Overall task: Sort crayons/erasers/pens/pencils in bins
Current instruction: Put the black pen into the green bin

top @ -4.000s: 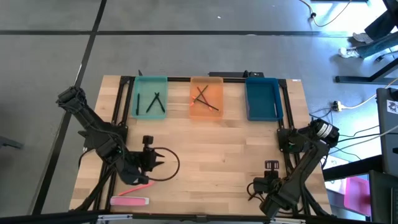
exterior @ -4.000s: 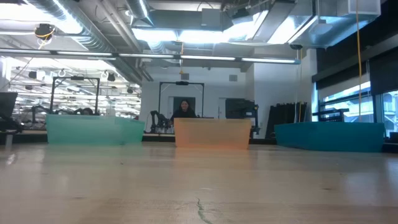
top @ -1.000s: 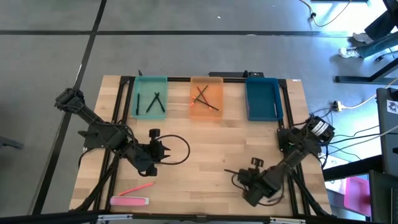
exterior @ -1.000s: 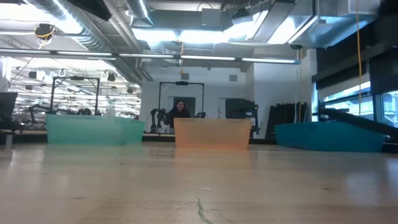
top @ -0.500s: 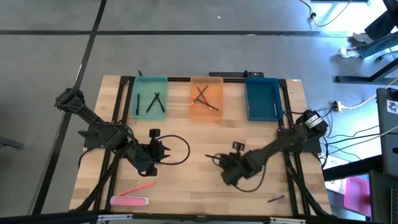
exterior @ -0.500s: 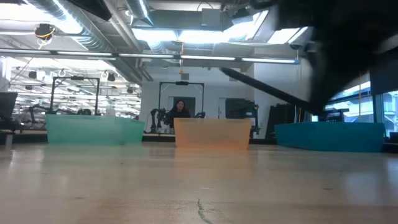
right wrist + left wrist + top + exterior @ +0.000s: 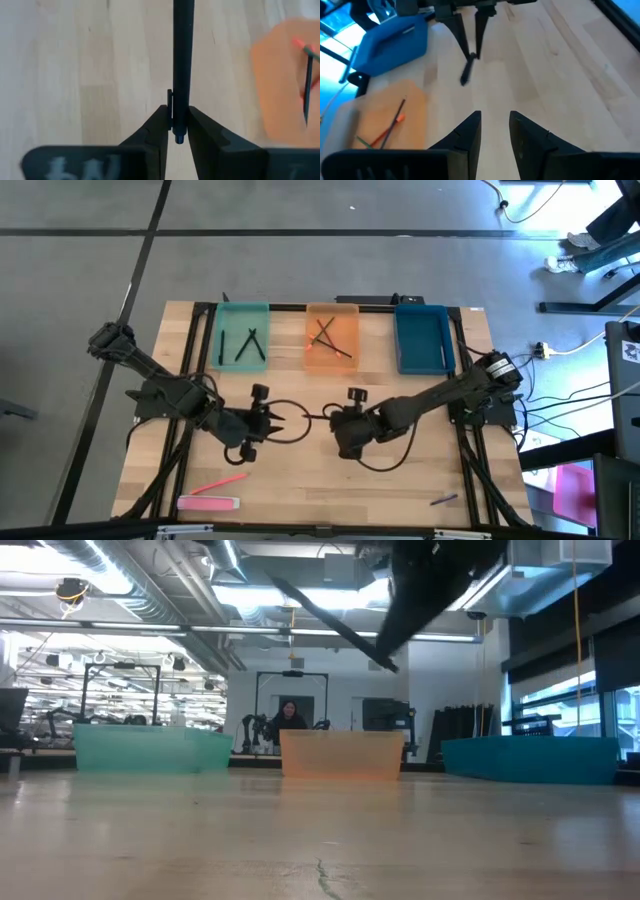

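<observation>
Over the table's middle, my right gripper point(image 7: 331, 419) is shut on a slim black pen point(image 7: 183, 60), also seen as a dark slanting stick in the low view point(image 7: 335, 625). My left gripper point(image 7: 274, 420) stands open just left of it, facing the pen point(image 7: 466, 73), with nothing between its fingers. Three bins line the far edge: the teal one point(image 7: 262, 315) holds black pens, the orange one point(image 7: 345, 320) holds pencils, and beside them is the blue one point(image 7: 421, 340). A pink eraser point(image 7: 208, 503) and a pink pencil point(image 7: 228, 480) lie flat near the left front corner. My right gripper pinches the pen between its two fingers at the clip end point(image 7: 176, 117). The fingers slant down toward the table's left, and the pen sticks out across them, up and to the left. It is lifted clear of the table, its free end point(image 7: 464, 80) highest.
A short dark stick point(image 7: 443, 500) lies near the front right corner. A black cable loops beside each gripper. Bare wood shows between the grippers and the bins. Beyond the table a person point(image 7: 291, 713) sits far off in the room.
My right gripper has swung from the front right toward the table's middle and left, rising and rolling, with the pen carried shut between its fingers. My left gripper has rolled at the wrist while staying about where it was.
</observation>
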Motion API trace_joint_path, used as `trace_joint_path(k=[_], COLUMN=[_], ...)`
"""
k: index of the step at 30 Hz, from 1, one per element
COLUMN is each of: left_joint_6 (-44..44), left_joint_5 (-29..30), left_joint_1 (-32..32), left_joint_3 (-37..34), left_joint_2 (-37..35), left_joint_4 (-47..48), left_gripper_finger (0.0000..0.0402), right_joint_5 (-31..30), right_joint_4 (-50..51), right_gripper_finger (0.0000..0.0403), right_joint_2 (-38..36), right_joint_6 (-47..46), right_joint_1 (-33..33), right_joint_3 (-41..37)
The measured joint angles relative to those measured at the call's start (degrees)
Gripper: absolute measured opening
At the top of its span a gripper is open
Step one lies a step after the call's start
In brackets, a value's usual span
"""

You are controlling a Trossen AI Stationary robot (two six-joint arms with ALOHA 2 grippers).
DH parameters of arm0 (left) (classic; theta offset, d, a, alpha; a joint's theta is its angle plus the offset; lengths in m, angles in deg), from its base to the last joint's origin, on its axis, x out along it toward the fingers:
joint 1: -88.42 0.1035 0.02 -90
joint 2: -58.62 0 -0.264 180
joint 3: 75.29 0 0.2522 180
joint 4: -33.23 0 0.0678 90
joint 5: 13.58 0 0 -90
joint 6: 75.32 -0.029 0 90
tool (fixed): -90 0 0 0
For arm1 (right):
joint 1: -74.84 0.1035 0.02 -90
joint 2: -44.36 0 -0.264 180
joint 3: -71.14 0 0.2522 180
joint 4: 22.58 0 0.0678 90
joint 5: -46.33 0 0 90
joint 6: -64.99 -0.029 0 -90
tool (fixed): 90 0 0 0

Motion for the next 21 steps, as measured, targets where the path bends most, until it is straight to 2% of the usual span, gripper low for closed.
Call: trace_joint_path(k=[8, 19, 21], left_joint_6=[-2.5, -8.0, -8.1], left_joint_5=[-0.1, -0.1, -1.8], left_joint_1=[3.6, 6.4, 7.0], left_joint_3=[0.0, 0.0, 0.0], left_joint_2=[0.0, 0.0, 0.0], left_joint_4=[-0.8, -4.5, -4.9], left_gripper_finger=[0.0094, 0.0094, 0.0094], right_joint_5=[-0.1, -0.1, -0.1], right_joint_4=[-5.0, -6.2, -6.3], right_gripper_finger=[0.0067, 0.0067, 0.0067], right_joint_2=[-0.1, -0.1, -0.1], right_joint_6=[8.6, 11.7, 11.7], right_joint_1=[-1.6, -2.5, -2.5], right_joint_3=[1.5, 1.6, 1.6])
